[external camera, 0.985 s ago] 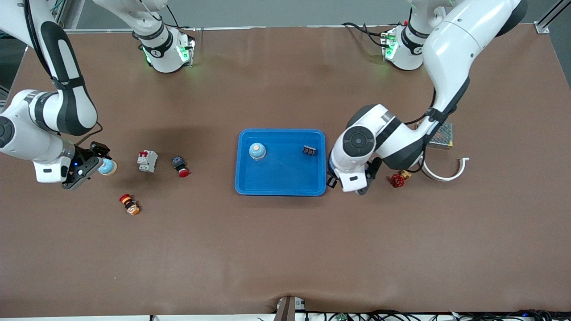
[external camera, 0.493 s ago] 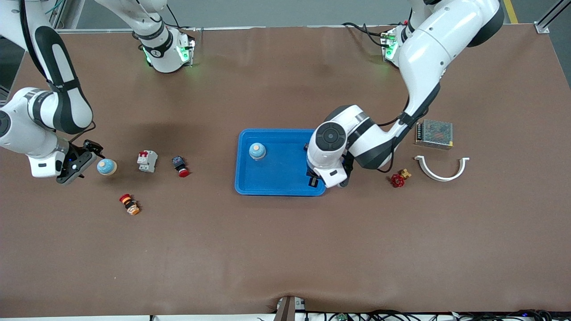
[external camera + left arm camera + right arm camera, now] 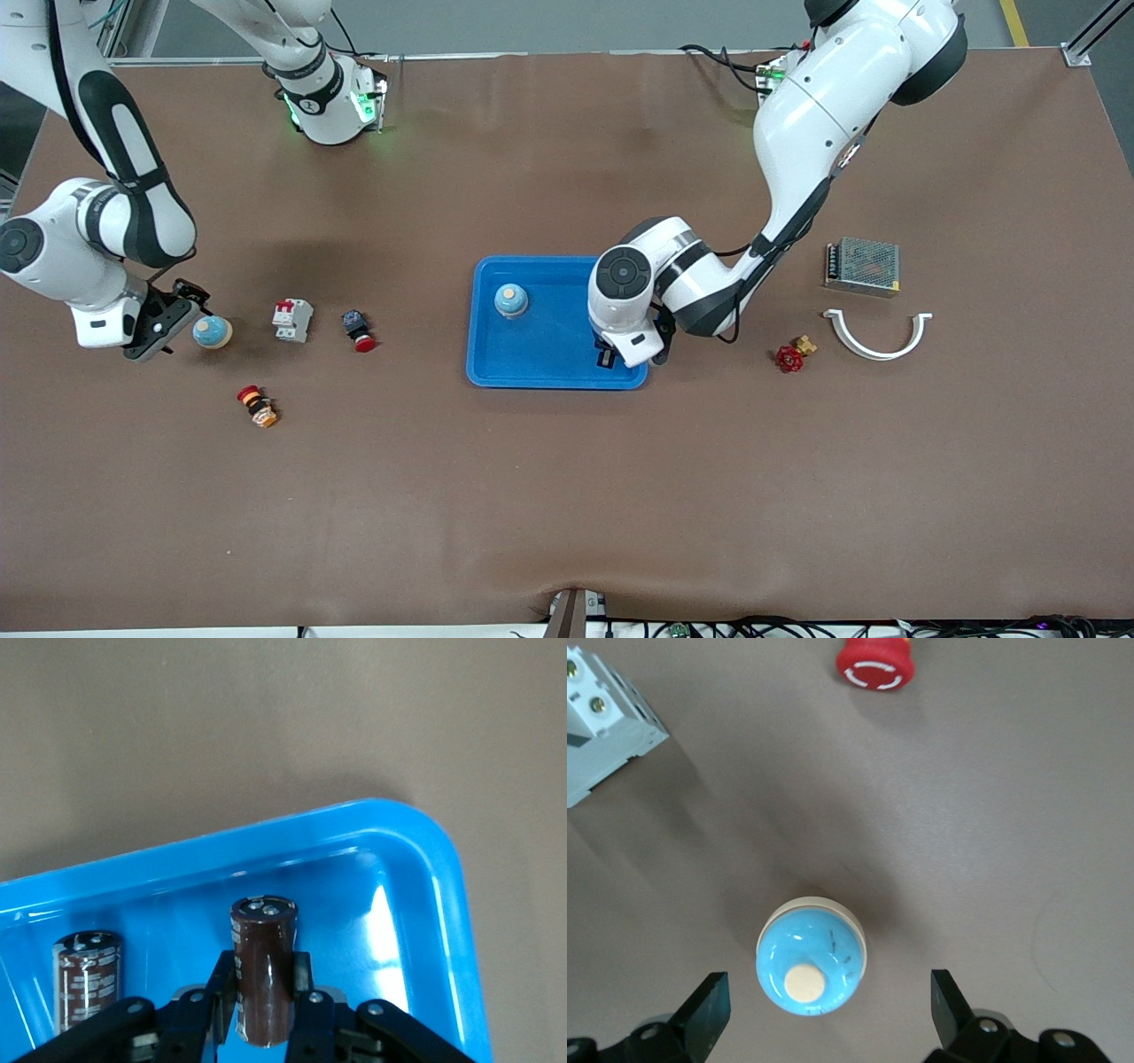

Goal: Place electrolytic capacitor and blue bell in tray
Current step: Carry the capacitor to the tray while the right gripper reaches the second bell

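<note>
Now left gripper (image 3: 264,992) pinches capacitor (image 3: 264,979) on its side over tray (image 3: 434,895); right gripper (image 3: 830,1010) spread wide, bell (image 3: 811,967) between its fingers.

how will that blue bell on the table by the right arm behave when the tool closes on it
The blue bell is a glossy dome, so the right tool's open fingers may slide up its curved sides unless they close low, near its pale base. It stands upright on a wide base, so tipping seems unlikely. If knocked over, its round shape would probably roll.

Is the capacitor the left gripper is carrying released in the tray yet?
No. The left gripper is shut on the capacitor, over the tray.
</note>
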